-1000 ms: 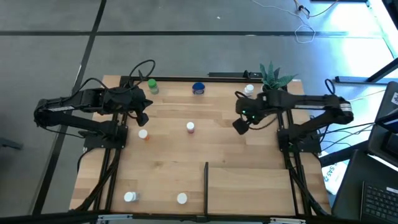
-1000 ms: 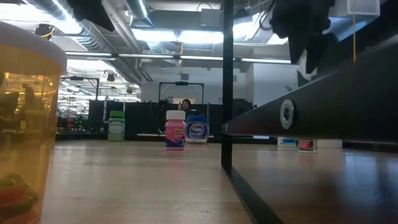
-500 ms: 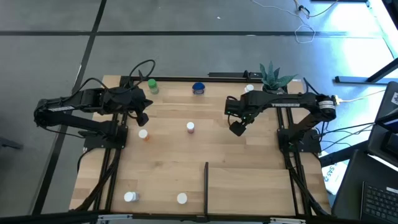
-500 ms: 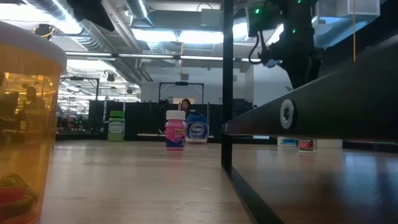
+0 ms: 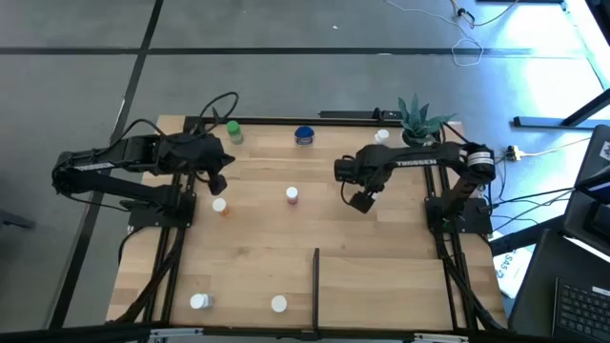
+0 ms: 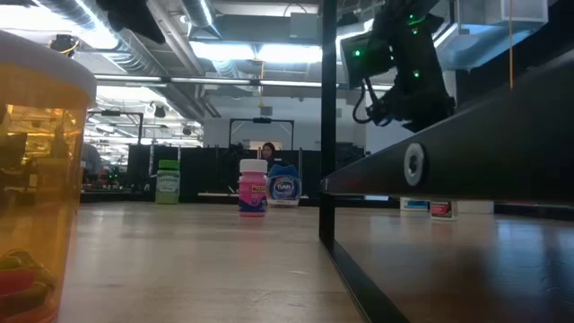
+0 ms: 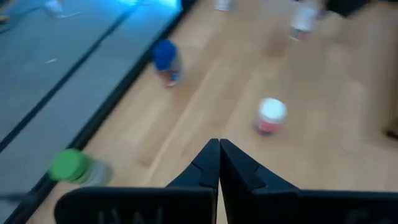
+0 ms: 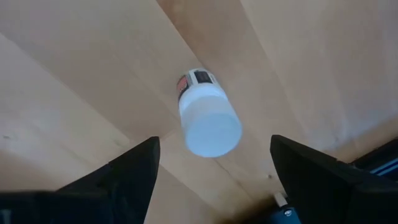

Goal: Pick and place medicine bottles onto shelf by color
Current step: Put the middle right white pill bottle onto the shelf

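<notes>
My right gripper (image 5: 361, 201) hangs open right of the table's middle, pointing down. A white-capped bottle with a red-and-black label (image 8: 208, 121) stands on the wood below it, in line with the gap between the fingers (image 8: 134, 168) and untouched; in the high view the gripper hides it. My left gripper (image 5: 217, 181) is shut and holds nothing, up at the far left. A pink bottle (image 5: 292, 195), an orange one (image 5: 219, 205), a green one (image 5: 233, 133) and a blue one (image 5: 304, 135) stand upright. The shelf (image 5: 381, 286) lies near right, behind its black divider bar (image 5: 316, 276).
A potted plant (image 5: 417, 116) and a white-capped bottle (image 5: 381, 136) stand at the far right. Two white-capped bottles (image 5: 198, 301) (image 5: 277, 304) stand by the near edge. In the low view an orange bottle (image 6: 36, 179) fills the left and a black rail (image 6: 448, 152) the right.
My right gripper has come down toward the table and gone a little toward its left edge, rolling at the wrist; it stays open. No bottle has moved.
</notes>
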Motion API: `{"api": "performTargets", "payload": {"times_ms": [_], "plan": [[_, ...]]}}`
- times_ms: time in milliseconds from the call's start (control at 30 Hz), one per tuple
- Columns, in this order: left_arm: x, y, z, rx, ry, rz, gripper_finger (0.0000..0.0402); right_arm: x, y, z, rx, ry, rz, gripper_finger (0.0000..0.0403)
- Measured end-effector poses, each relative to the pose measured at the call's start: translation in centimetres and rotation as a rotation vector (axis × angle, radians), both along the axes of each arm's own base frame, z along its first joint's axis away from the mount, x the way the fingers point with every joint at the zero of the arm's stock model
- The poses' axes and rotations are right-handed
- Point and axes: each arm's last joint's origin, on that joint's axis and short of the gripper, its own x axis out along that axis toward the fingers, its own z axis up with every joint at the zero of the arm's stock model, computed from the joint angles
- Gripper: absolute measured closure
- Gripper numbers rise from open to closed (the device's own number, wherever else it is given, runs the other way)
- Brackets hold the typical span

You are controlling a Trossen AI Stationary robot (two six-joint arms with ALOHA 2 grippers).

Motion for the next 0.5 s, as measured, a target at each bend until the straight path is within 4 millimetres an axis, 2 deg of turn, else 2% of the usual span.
{"api": "performTargets", "payload": {"times_ms": [167, 500], "plan": [[0.2, -0.4, 0.0, -0.028, 0.009, -0.143, 0.0401, -0.5, 0.1, -1.1, 0.004, 0.023, -0.001, 0.0095], [0.2, -0.4, 0.0, -0.029, 0.009, -0.146, 0.0401, -0.7, 0.1, -3.1, 0.002, -0.027, 0.024, 0.0095]]}}
